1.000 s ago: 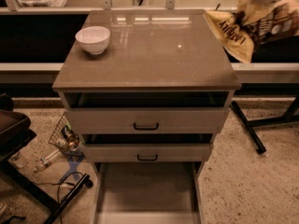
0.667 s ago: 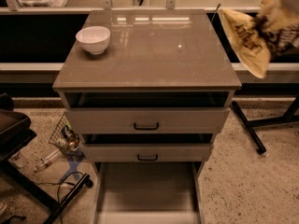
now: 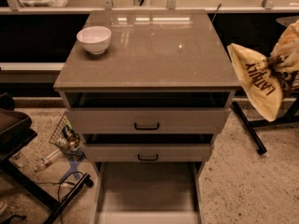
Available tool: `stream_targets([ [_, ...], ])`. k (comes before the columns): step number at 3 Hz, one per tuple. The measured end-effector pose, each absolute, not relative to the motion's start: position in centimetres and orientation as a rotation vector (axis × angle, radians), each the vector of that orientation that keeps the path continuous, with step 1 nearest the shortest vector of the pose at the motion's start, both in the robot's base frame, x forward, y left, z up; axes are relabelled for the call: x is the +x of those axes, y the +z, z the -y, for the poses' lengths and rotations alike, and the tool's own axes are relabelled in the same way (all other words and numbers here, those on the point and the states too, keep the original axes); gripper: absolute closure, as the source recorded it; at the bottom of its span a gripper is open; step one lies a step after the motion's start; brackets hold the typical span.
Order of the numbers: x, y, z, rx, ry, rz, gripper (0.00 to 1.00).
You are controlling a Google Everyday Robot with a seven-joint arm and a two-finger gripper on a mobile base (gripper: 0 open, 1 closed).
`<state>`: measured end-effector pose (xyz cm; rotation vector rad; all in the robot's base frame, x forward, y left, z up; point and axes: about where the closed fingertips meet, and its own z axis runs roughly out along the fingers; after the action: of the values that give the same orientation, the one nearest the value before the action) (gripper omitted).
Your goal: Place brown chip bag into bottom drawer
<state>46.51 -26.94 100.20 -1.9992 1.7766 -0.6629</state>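
Since a second ago, the brown chip bag (image 3: 259,85) has travelled down and to the right. It is now clear of the cabinet top (image 3: 149,55) and hangs in the air beside the cabinet's right edge, touching nothing below it. The gripper (image 3: 286,62) sits out of view, beyond the right edge of the frame. Its jaws appear to pinch the bag's upper right portion, since nothing else supports the bag.

The bottom drawer (image 3: 148,195) stands pulled out at floor level, its flat floor bare and well apart from the bag, down and to the left. The two upper drawers (image 3: 147,120) with black handles project slightly above it. A white bowl (image 3: 94,38) rests at the top's left rear.

Handling, as judged from its look: the bag seems light, soft and crinkly, an air-filled pillow with fragile contents. A hold on a seam or corner would likely suit it better than a squeeze across the belly. Its film is probably slick, so it may swing or slip while being carried down.
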Motion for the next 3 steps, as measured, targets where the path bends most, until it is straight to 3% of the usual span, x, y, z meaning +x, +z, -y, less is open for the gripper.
stream_targets([
  [2, 45.1, 97.3, 25.6, -2.013, -0.595, -1.764, 1.0],
  [3, 42.3, 93.5, 21.7, -1.968, -0.493, -1.72, 1.0],
])
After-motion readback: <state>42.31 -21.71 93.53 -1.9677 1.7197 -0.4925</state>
